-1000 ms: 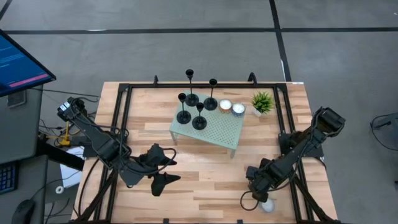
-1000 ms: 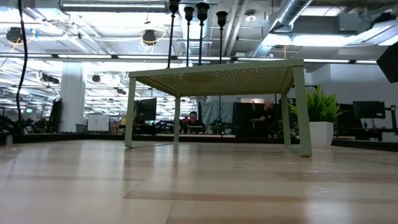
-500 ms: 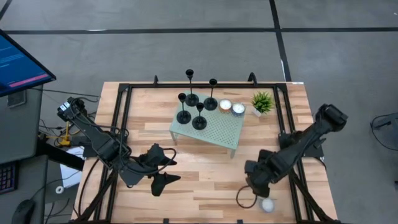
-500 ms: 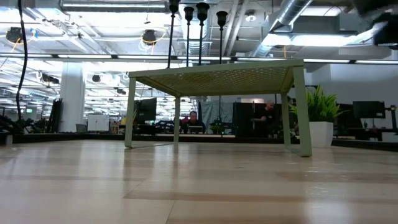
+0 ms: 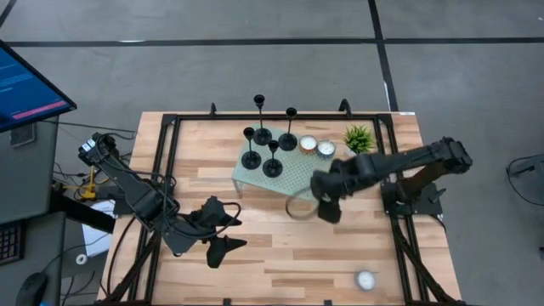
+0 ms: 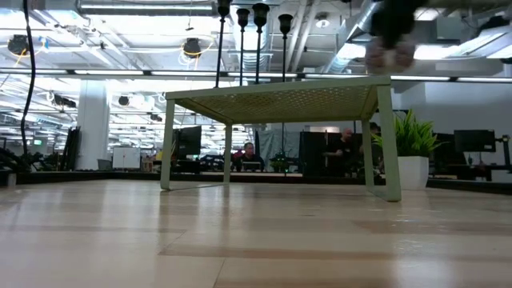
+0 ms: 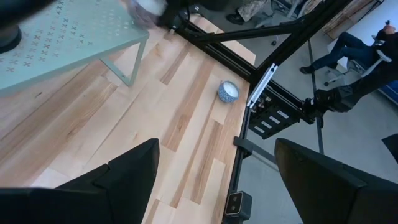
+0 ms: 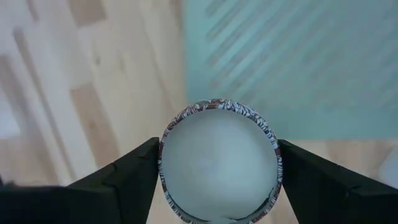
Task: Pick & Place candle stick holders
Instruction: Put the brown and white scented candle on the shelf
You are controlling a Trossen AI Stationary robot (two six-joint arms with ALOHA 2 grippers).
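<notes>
Several black candle stick holders [image 5: 263, 144] stand on their disc bases at the far left of the small green table [image 5: 297, 180]. Their stems show above the tabletop in the low view [image 6: 260, 40]. My right gripper [image 5: 306, 204] hangs over the green table's near right edge, shut on a round white candle [image 8: 217, 168] in a patterned cup. In the low view it is a blur [image 6: 390, 36]. My left gripper [image 5: 223, 231] waits open above the wooden table's near left part, its fingers [image 7: 118, 180] holding nothing. My right gripper pinches the candle's round cup wall [image 8: 163, 163] between its two fingers, one on each opposite side. The fingers come from above, pointing steeply down. The candle is lifted clear, its open top facing up toward the wrist.
Two more candles [image 5: 316, 147] and a small green plant [image 5: 358, 138] sit at the green table's far right end. Another candle [image 5: 365, 279] lies on the wooden table near its front right corner, seen too in the left wrist view [image 7: 228, 91]. Black frame rails [image 5: 391, 170] edge the table.
My right gripper has risen from the table's near right corner and swung toward the far edge and left, to the green table's near right edge. It carries the candle, lifted clear. The other candle stays at the front right.
</notes>
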